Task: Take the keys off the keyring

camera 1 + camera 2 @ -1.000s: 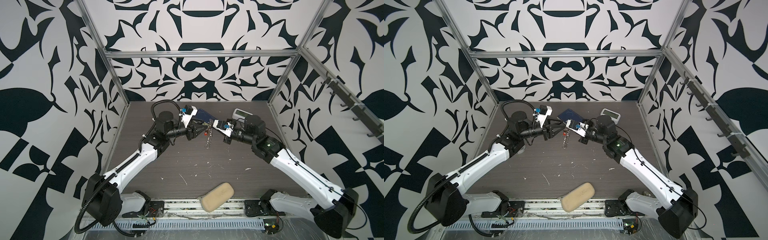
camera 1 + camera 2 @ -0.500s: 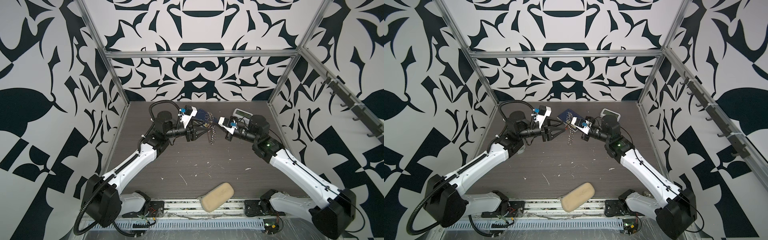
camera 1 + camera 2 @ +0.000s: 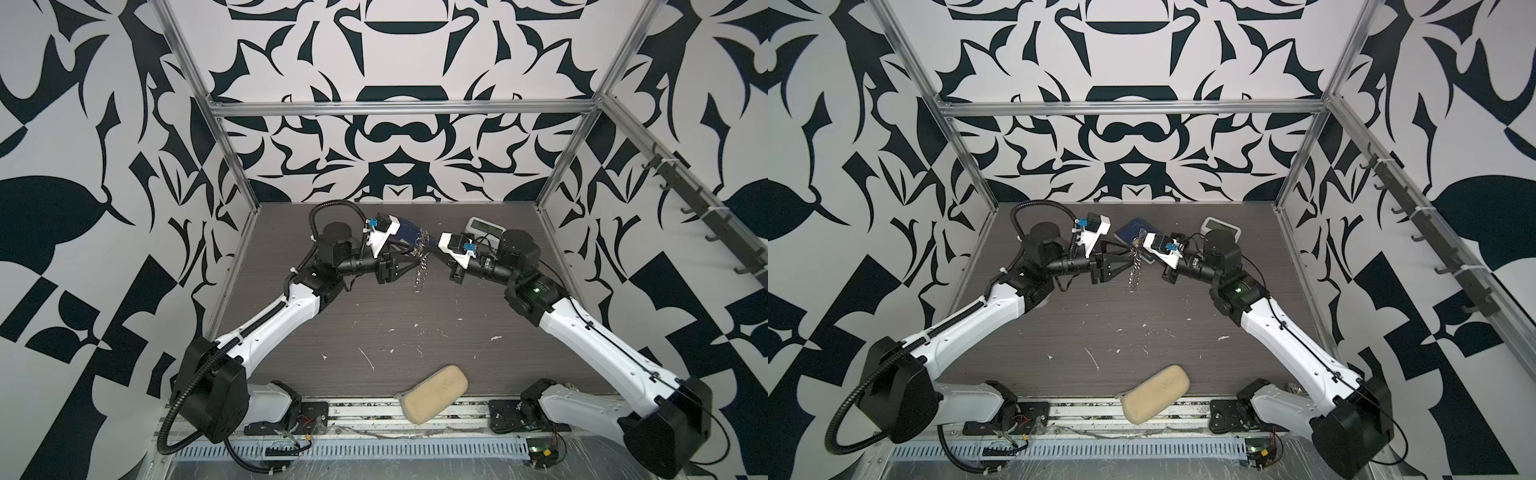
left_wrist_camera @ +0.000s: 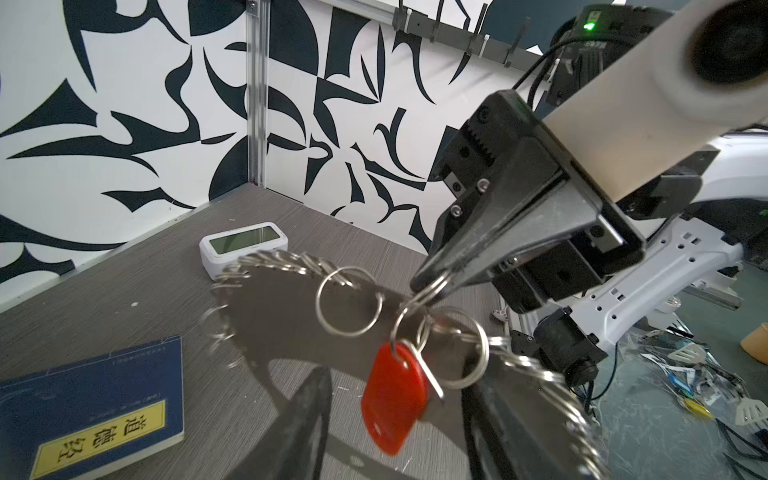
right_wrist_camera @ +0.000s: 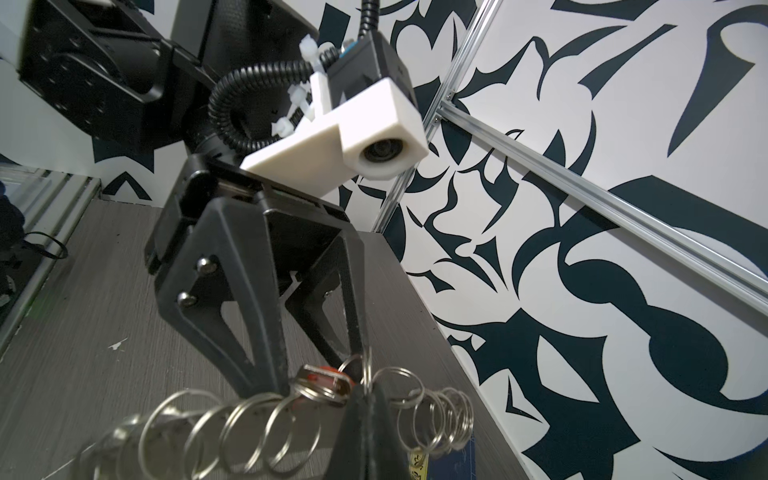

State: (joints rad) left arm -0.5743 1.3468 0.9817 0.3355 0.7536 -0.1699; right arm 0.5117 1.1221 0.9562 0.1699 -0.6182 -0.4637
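The right tool [image 4: 429,287] clamps an edge ring of the keyring [image 4: 282,303]; the left tool [image 5: 316,374], jaws apart, apparently straddles the keys [image 4: 395,399] (red tag) beneath the keyring

The keys [image 4: 395,399] were tagged in red; the keyring [image 4: 282,324] was finished in grey and fringed with silver rings [image 4: 274,261]. A blue book [image 4: 95,415] was labelled in yellow, and the table [image 4: 124,282] was grained dark grey.
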